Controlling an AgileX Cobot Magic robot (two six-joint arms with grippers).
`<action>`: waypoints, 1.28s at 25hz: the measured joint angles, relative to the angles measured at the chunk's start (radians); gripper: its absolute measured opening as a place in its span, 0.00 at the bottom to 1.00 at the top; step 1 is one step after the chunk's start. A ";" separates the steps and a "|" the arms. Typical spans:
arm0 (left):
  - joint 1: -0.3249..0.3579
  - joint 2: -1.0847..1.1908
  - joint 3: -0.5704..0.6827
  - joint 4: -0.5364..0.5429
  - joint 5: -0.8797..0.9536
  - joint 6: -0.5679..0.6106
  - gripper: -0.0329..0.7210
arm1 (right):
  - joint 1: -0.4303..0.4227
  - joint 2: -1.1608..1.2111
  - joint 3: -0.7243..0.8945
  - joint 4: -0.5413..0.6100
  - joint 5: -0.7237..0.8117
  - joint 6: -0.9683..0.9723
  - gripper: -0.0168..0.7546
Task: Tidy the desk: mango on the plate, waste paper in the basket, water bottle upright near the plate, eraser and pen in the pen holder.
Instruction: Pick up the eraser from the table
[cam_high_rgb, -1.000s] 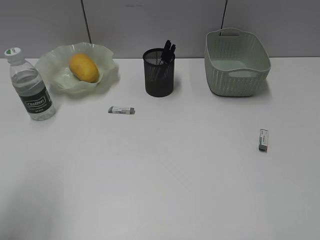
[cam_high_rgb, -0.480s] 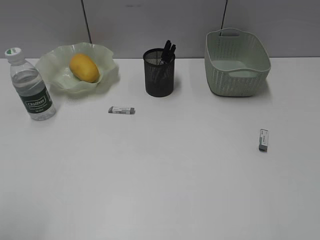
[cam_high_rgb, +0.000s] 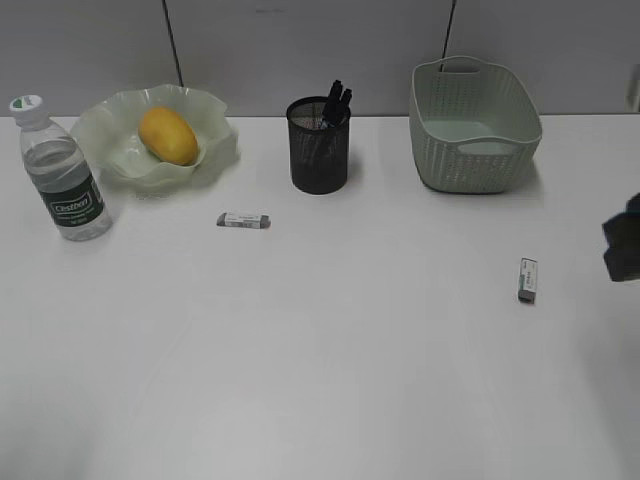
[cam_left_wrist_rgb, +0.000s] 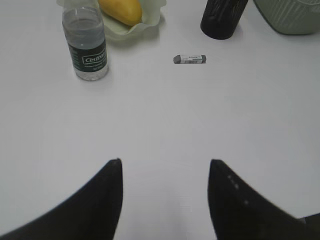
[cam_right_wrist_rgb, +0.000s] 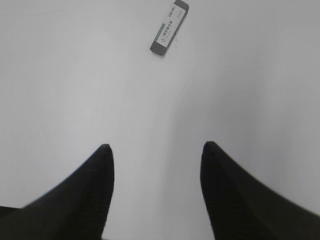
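The mango (cam_high_rgb: 167, 135) lies on the ruffled green plate (cam_high_rgb: 104, 128) at the back left. The water bottle (cam_high_rgb: 62, 170) stands upright beside the plate. Dark pens (cam_high_rgb: 336, 102) stick out of the black mesh pen holder (cam_high_rgb: 319, 150). One eraser (cam_high_rgb: 244, 220) lies in front of the holder; another eraser (cam_high_rgb: 527, 280) lies at the right. The waste paper is not in view. My left gripper (cam_left_wrist_rgb: 165, 162) is open over bare desk, well short of the near eraser (cam_left_wrist_rgb: 190, 59). My right gripper (cam_right_wrist_rgb: 156, 146) is open, with the right-hand eraser (cam_right_wrist_rgb: 169, 27) ahead of it.
The pale green basket (cam_high_rgb: 470, 160) stands at the back right, its floor hidden from view. A dark part of my right arm (cam_high_rgb: 622, 248) shows at the right edge, level with the right-hand eraser. The white desk (cam_high_rgb: 330, 370) stretches wide in front.
A dark part of my right arm has come into the exterior view at the right edge. The objects on the desk have not moved.
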 joint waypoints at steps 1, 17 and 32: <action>0.000 0.000 0.000 0.001 0.009 0.000 0.60 | 0.000 0.049 -0.024 0.000 0.004 0.013 0.60; 0.000 0.000 0.001 0.007 0.076 0.000 0.58 | -0.143 0.603 -0.277 0.044 -0.044 0.078 0.60; 0.000 -0.199 0.001 0.007 0.080 0.001 0.55 | -0.160 0.783 -0.406 0.113 -0.085 0.135 0.60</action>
